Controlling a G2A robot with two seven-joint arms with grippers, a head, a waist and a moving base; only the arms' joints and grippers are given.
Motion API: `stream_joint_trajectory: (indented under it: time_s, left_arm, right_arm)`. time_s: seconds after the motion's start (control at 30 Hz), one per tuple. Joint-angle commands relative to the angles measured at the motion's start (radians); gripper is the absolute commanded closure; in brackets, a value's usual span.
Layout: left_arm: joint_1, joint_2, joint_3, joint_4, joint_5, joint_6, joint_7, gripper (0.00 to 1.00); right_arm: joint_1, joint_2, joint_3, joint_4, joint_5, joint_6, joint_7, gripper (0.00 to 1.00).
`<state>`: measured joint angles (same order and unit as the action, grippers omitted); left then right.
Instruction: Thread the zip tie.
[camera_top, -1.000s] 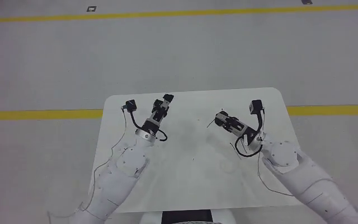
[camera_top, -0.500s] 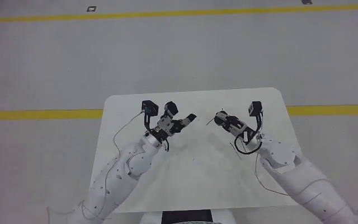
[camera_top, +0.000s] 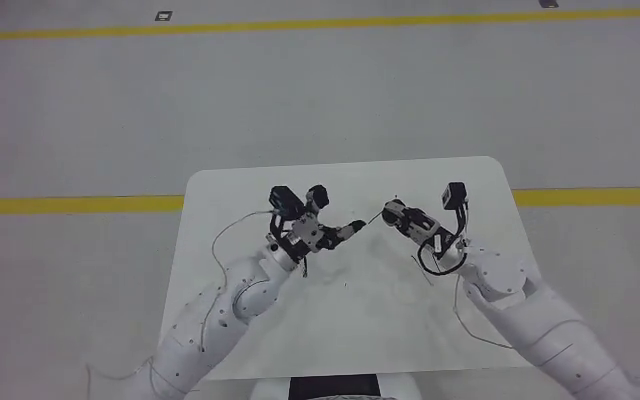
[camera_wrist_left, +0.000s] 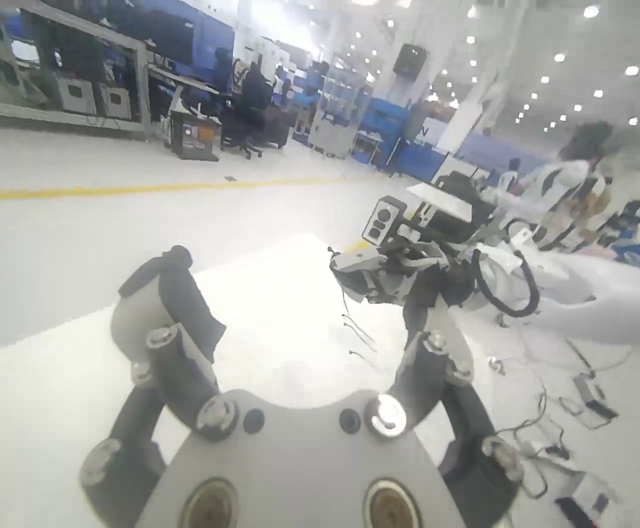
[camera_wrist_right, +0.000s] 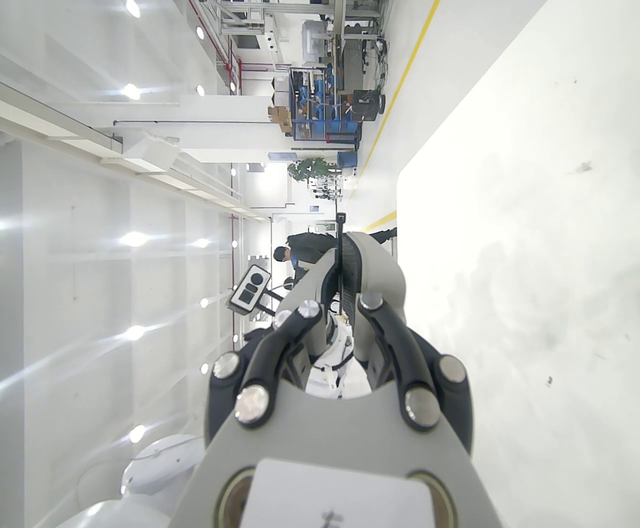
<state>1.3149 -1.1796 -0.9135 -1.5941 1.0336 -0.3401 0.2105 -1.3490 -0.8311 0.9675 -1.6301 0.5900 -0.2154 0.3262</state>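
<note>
A thin black zip tie (camera_wrist_right: 341, 218) sticks out past the tips of my right gripper (camera_wrist_right: 340, 250), which is shut on its strap. From above, the right gripper (camera_top: 392, 212) hovers over the far middle of the white table (camera_top: 350, 330), and the zip tie (camera_top: 375, 218) points toward my left gripper (camera_top: 340, 214). The left gripper (camera_wrist_left: 300, 285) is open with nothing between its fingers (camera_wrist_left: 170, 300). It faces the right gripper (camera_wrist_left: 370, 280) a short way off, where the zip tie (camera_wrist_left: 345, 305) hangs as a dark strand.
Small dark specks (camera_wrist_right: 582, 167) dot the table top. The table's rounded far corner (camera_wrist_right: 405, 170) lies beyond the right gripper. Loose cables (camera_wrist_left: 550, 415) trail beside the right arm. A yellow line (camera_top: 90, 204) crosses the floor past the table's sides.
My left arm has swung from the table's far left toward the middle, bringing its open gripper close to the zip tie's tip. The right gripper has barely shifted.
</note>
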Motion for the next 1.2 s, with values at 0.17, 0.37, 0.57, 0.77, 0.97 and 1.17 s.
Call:
stream_joint_trajectory:
  time_s: [0.17, 0.37, 0.57, 0.77, 0.97, 1.17]
  left_arm:
    - [-0.028, 0.031, 0.001, 0.017, 0.443, 0.07, 0.026, 0.0]
    - [-0.028, 0.031, 0.001, 0.017, 0.443, 0.07, 0.026, 0.0]
    - [-0.027, 0.024, 0.018, 0.029, 0.297, 0.0, 0.081, 0.0]
    - [-0.045, 0.018, 0.058, 0.039, 0.31, 0.002, 0.051, 0.0]
    - [-0.047, 0.018, 0.06, 0.039, 0.316, 0.004, 0.047, 0.0]
    - [-0.045, 0.015, 0.07, 0.039, 0.29, 0.0, 0.032, 0.0]
  right_arm:
    - [0.004, -0.012, 0.002, 0.014, -0.012, 0.023, 0.008, 1.0]
    - [0.004, -0.012, 0.002, 0.014, -0.012, 0.023, 0.008, 1.0]
    - [-0.002, -0.023, 0.002, 0.012, -0.035, 0.024, -0.004, 1.0]
    - [0.001, -0.035, -0.005, 0.015, -0.047, 0.015, 0.013, 1.0]
    - [0.001, -0.035, -0.005, 0.015, -0.047, 0.015, 0.013, 1.0]
    - [-0.011, -0.043, 0.005, 0.0, -0.09, -0.02, 0.004, 1.0]
